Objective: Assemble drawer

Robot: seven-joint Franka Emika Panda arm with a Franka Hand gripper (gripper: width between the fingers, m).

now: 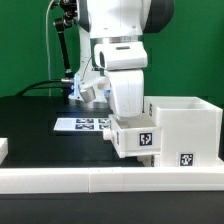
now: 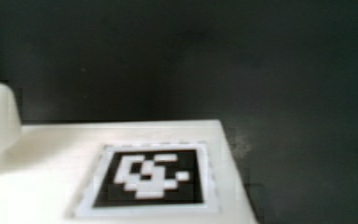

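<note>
White arm point(image 1: 118, 40), dark joints

No words, brands or numbers can be read. Only black-and-white marker tags appear: on the drawer box point(image 1: 185, 125), the small drawer part point(image 1: 135, 137), and the marker board point(image 1: 82, 124).

My drawer box point(image 1: 185, 128) is white, open at the top, standing upright on the black tabletop point(image 1: 30, 115) toward the exterior view's right. A smaller white drawer point(image 1: 135, 138) bearing a black-and-white tag touches its left side; up close, that tag point(image 2: 153, 173) is blurred.
</note>
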